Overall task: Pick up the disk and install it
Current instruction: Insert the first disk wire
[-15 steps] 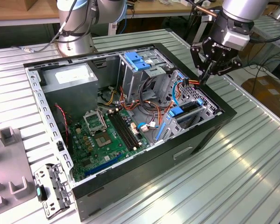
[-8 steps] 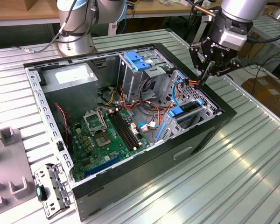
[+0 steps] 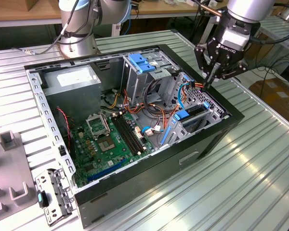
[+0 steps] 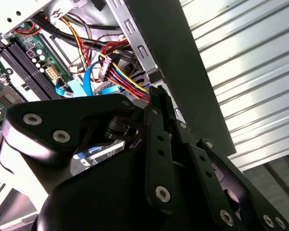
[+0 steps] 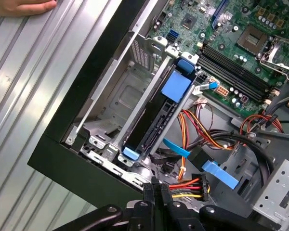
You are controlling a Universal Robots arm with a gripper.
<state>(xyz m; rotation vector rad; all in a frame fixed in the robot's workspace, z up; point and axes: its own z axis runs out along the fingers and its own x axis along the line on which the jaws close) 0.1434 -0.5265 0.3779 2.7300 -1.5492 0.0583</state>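
gripper (image 3: 209, 79) fingers closed on a cable connector | above PC case (image 3: 216, 139) edge | disk (image 5: 156, 113) seated in bay | I'd press gently, squarely

Dark disk (image 5: 160, 115) with bright blue rails, green motherboard (image 3: 108, 142), black case (image 3: 183, 159), black gripper (image 3: 213, 73).

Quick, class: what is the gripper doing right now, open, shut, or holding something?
Gripper: holding something, fingers nearly together on a cable connector, above the case's drive bay, near the disk seated in that bay.

bright, even overhead light, glare on the ribbed metal table (image 3: 260, 159), soft shadows inside the case (image 3: 135, 120)
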